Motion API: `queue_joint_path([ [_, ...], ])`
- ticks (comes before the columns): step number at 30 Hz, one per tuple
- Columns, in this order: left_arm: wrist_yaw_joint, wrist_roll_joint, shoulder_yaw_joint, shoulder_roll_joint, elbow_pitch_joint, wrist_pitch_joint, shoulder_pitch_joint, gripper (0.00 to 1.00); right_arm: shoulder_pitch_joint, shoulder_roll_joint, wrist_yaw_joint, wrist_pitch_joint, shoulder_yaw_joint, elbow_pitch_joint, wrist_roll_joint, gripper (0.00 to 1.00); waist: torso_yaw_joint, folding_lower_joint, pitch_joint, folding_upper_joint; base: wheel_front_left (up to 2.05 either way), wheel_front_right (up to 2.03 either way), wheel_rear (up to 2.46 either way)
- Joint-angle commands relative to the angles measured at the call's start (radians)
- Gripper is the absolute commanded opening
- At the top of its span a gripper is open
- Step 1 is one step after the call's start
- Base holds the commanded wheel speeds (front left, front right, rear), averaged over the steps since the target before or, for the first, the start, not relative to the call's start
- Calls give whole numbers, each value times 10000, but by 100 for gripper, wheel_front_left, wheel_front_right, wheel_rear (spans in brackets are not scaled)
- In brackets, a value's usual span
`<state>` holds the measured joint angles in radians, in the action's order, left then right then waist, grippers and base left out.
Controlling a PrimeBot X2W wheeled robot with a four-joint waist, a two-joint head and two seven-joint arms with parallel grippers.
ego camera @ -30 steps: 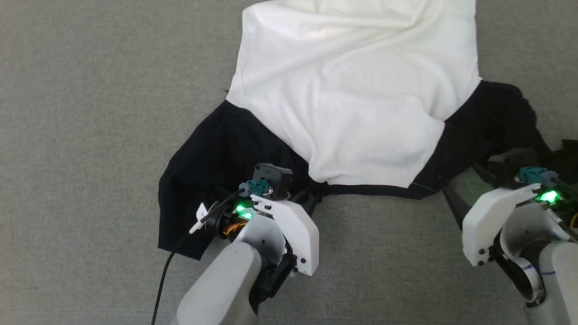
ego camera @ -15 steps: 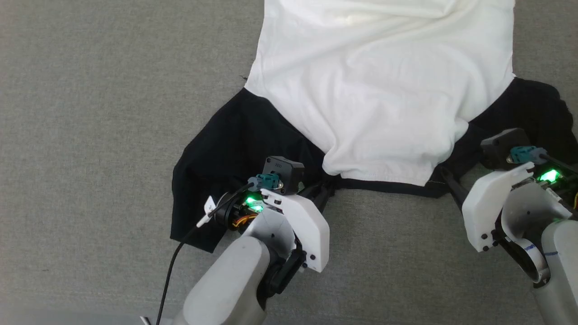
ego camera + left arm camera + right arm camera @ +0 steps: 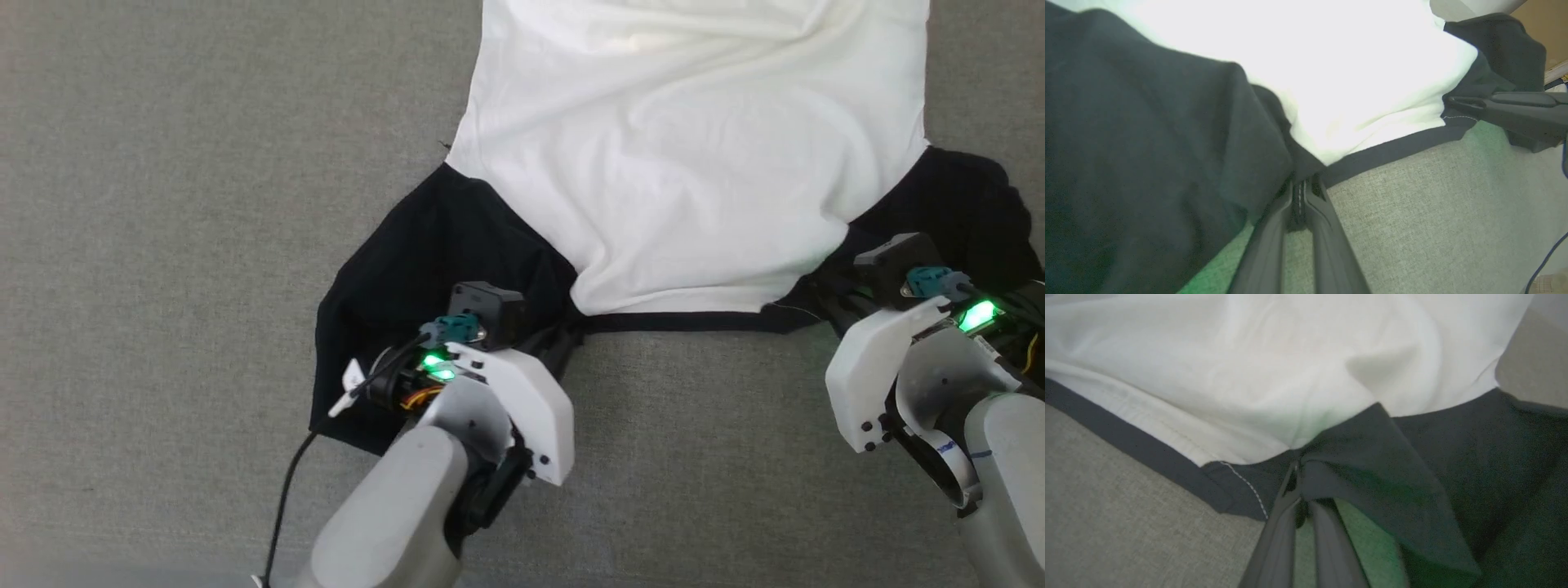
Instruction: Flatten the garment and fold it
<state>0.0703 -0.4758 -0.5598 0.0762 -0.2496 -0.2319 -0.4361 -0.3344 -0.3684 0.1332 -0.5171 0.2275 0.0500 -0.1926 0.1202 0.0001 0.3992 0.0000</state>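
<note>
The garment [image 3: 694,163] lies spread on the grey surface, white body toward the far side. Its black sleeves splay out at left [image 3: 424,269] and right [image 3: 963,204]. The black hem trim [image 3: 678,321] runs nearly straight between my two grippers. My left gripper [image 3: 567,339] is shut on the hem's left corner; the left wrist view shows its fingers [image 3: 1312,212] pinching black cloth [image 3: 1167,143]. My right gripper [image 3: 824,298] is shut on the hem's right corner. In the right wrist view its fingertips [image 3: 1290,490] clamp dark cloth beside the white body [image 3: 1249,375].
Grey woven surface [image 3: 163,245] extends all round the garment and toward me in front of the hem. A black cable [image 3: 282,523] trails from my left wrist. The right gripper's dark fingers [image 3: 1506,108] cross the upper right of the left wrist view.
My right gripper has moved in to the hem's right corner and closed on it. The hem now runs straighter between the two grippers. The left gripper keeps its grip.
</note>
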Motion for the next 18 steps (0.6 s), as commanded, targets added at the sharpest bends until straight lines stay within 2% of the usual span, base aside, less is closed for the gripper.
queue_joint_path([
  [1, -31, -20, 138, 246, -6, 165, 153, 0, 120, -46, -25, 181, -128, 49, 67, 0, -36, -1, -308, 0, 0, 0, 0],
  [10, -40, -115, 635, 617, 962, 1281, 451, 0, 490, 853, -25, 1481, -1122, -882, 36, 0, -117, -1, -1211, 0, 0, 0, 0],
  [14, -70, -168, 863, 786, 1380, 1529, 339, 0, 169, 1416, -25, 1913, -1147, -1257, -96, 0, -253, -1, -1724, 0, 0, 0, 0],
  [18, -101, -194, 997, 956, 1695, 1468, 84, 0, -386, 1708, -25, 2165, -1097, -1472, -153, 0, -396, -1, -2232, 0, 0, 0, 0],
])
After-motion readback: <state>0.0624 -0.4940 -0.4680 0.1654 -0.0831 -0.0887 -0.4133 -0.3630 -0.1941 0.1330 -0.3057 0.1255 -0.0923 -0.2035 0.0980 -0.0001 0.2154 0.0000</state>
